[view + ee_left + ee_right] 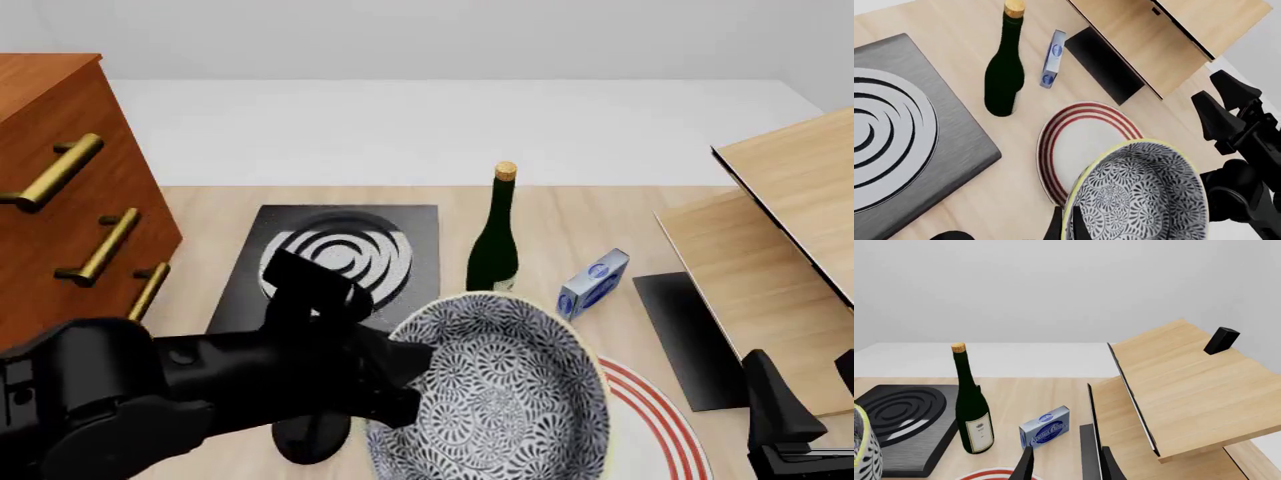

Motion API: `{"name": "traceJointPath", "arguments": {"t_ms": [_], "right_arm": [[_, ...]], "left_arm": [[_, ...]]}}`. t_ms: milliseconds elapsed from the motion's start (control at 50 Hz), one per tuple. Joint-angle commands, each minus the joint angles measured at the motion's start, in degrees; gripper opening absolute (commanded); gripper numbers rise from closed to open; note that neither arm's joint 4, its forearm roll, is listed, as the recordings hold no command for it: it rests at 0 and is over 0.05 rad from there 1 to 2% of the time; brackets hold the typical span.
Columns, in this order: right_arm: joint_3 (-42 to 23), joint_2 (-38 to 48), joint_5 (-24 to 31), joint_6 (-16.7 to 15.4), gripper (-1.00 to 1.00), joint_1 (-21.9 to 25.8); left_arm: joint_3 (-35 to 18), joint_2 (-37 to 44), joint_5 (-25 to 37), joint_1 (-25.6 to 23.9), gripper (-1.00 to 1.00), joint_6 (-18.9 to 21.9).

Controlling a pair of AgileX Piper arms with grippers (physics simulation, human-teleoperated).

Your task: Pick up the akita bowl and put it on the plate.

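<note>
The akita bowl [497, 400] is held up off the table by the left gripper [400, 385], tilted so its inside faces the front camera. It's a wide, shallow round thing, packed all over with a navy-and-white floral lace pattern, with a thin pale yellowish rim seen in the left wrist view [1141, 197]. The left jaws are pinched on the bowl's rim at its left edge, one finger on each side of the wall.

The plate [654, 420] is partly covered by the bowl from the front view; it's flat and white with red rings at the rim. In the left wrist view the bowl overlaps only one side of the plate [1077, 145], so most of the white face is left showing. Whether the bowl is touching the plate can't be told.

The right gripper [1064, 460] is parked just right of the plate, with its jaws spread apart and nothing between them.

Beyond the plate, a small blue box [593, 283] is lying on the bare wood, and a dark green bottle [494, 240] is standing upright just left of it. The black stove [340, 262] sits farther left of the plate. A wooden shelf unit [781, 250] is crowding the plate's right side, with a black panel [687, 335] at its base near the plate's rim. A brown drawer cabinet [67, 190] is set well off to the left.
</note>
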Motion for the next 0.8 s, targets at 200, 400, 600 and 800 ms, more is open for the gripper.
{"name": "traceJointPath", "arguments": {"t_ms": [200, 400, 600, 800], "right_arm": [[0.0, 0.01, 0.0, 0.0, 1.0, 0.01], [0.0, 0.01, 0.0, 0.0, 1.0, 0.01], [0.0, 0.0, 0.0, 0.0, 1.0, 0.01], [0.0, 0.0, 0.0, -0.01, 1.0, 0.01]], "left_arm": [[-2.54, 6.58, -2.96, -4.24, -1.0, -2.21], [-4.02, 10.21, -5.32, -2.54, -1.0, -1.89], [-3.17, 14.46, -9.04, -3.62, -1.0, -2.47], [-5.03, 17.55, -9.38, -4.14, -1.0, -1.83]]}}
